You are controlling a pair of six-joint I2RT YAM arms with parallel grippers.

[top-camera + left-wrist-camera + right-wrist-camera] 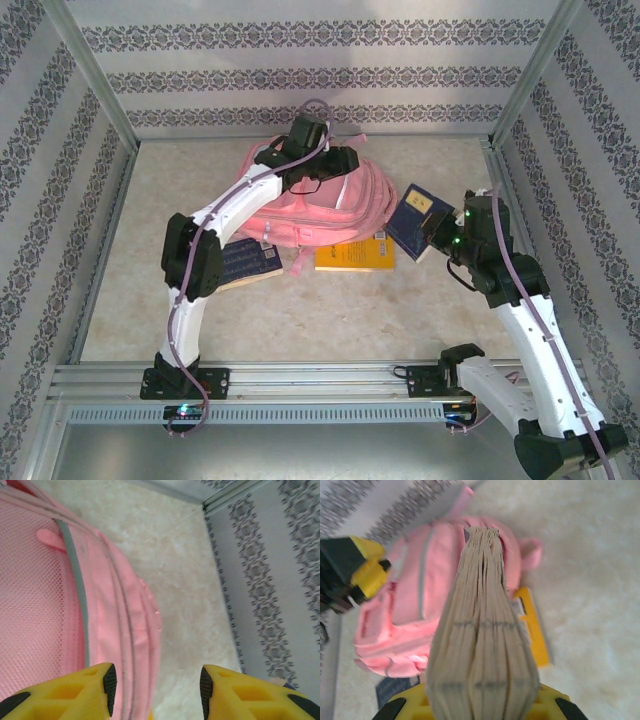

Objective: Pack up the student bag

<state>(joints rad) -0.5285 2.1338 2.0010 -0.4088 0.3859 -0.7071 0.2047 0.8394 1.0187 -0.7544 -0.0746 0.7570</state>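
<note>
Student bag (350,205) lying at the far middle of the table (300,320)
Left gripper (156,690) stands open above its edge; right gripper (482,707) is clamped on a blue book (418,220), tilted beside the bag; a yellow book (355,255) lies just in front

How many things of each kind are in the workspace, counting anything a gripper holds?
pink backpack: 1
dark blue books: 2, the second held in the right gripper
yellow book: 1
Total: 4
</note>
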